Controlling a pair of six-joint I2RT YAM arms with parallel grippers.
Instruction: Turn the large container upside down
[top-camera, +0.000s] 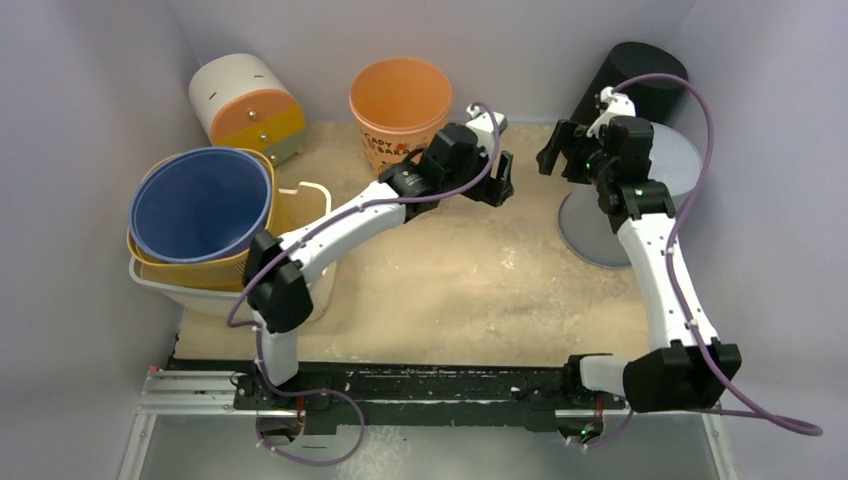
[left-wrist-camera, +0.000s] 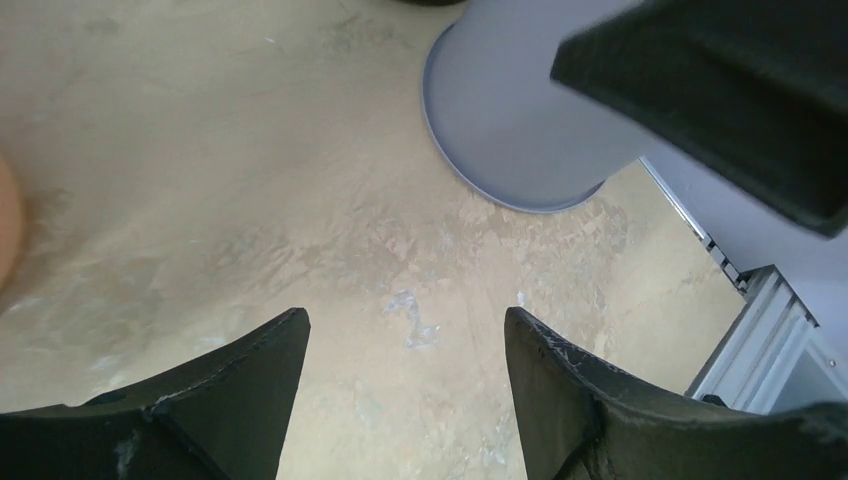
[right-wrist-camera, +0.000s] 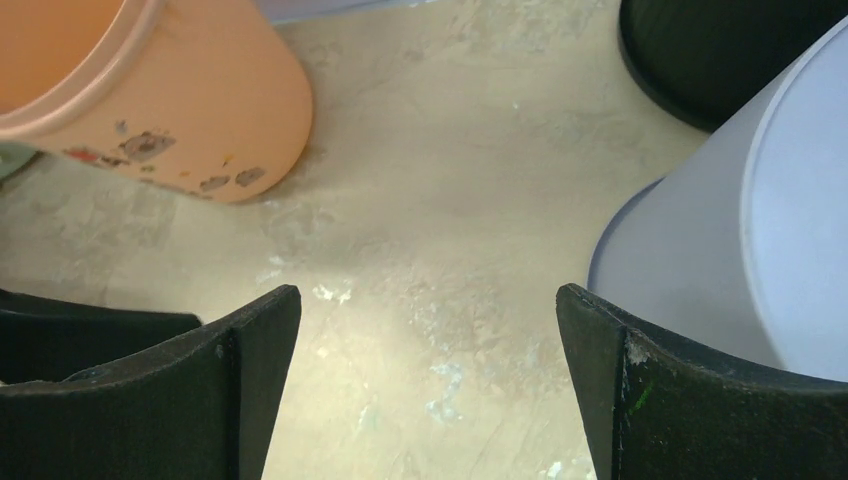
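The large pale grey container (top-camera: 592, 226) stands at the right of the table with its wide rim down on the sandy surface and its flat base up. It also shows in the left wrist view (left-wrist-camera: 520, 120) and the right wrist view (right-wrist-camera: 720, 230). My left gripper (top-camera: 500, 178) is open and empty above the table's middle, left of the container; its jaws (left-wrist-camera: 405, 330) stand wide apart over bare table. My right gripper (top-camera: 555, 150) is open and empty just left of the container's top, and nothing sits between its jaws (right-wrist-camera: 428, 305).
An orange bucket (top-camera: 400, 105) stands upright at the back centre. A black cylinder (top-camera: 630, 80) stands behind the grey container. A white and orange drawer tub (top-camera: 245, 105) lies at the back left. A blue bucket (top-camera: 200, 205) sits nested in yellow and white tubs at the left.
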